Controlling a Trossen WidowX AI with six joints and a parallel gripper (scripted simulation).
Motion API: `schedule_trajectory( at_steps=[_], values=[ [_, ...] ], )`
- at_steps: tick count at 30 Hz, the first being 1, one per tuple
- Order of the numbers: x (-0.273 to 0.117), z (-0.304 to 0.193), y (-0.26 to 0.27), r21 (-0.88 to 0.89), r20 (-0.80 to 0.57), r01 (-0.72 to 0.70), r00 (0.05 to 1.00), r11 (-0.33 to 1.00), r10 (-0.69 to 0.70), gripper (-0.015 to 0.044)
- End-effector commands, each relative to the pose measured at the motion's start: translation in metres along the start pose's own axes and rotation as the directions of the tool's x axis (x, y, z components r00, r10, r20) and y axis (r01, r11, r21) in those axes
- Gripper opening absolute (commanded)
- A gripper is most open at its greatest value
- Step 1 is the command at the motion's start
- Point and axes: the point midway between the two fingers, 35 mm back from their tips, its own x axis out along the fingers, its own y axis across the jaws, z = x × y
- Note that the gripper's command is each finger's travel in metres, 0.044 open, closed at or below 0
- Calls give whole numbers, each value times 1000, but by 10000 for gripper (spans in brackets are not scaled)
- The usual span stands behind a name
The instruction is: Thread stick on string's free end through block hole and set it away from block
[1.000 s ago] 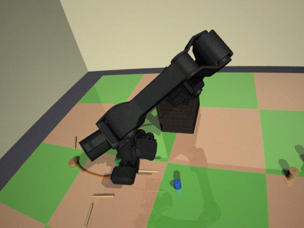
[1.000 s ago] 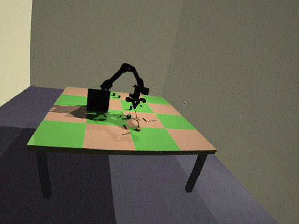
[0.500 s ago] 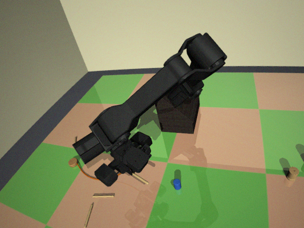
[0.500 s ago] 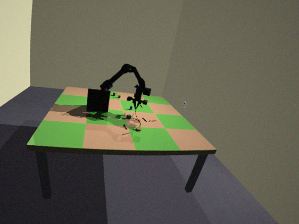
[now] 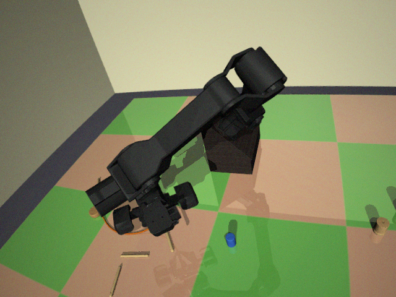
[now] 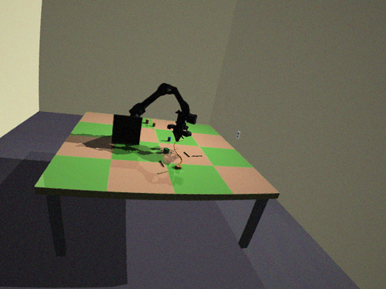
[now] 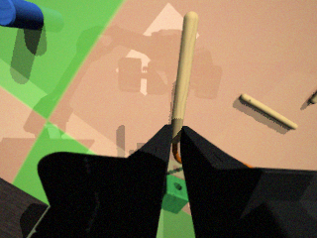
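My gripper (image 7: 175, 131) (image 6: 177, 140) is shut on the wooden stick (image 7: 184, 69) (image 5: 170, 241), near the stick's string end. It holds the stick above the table, and the stick's free end points away from the fingers. The orange string (image 5: 127, 233) (image 6: 179, 155) runs from there down to the round wooden button (image 5: 93, 212) (image 6: 178, 166). The green block (image 7: 174, 194) (image 6: 166, 150) stands on the table, seen past the fingers in the wrist view, with a dark hole in one face. In the top view the arm hides the block.
Loose sticks (image 5: 134, 255) (image 5: 116, 279) (image 7: 268, 111) (image 6: 161, 163) lie on the table around the block and button. A blue cylinder (image 5: 231, 240) (image 6: 169, 138) (image 7: 22, 14) stands nearby. A wooden cylinder (image 5: 381, 226) stands far right in the top view.
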Motion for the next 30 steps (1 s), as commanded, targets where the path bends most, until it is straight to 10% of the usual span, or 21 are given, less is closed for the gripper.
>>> schedule_trajectory(
  at_steps=[1,30],
  values=[
    [-1,1,-7,160,-3,4,1000,987,-4,0],
    [-3,0,-39,931,-1,3,1000,366,-7,0]
  ],
)
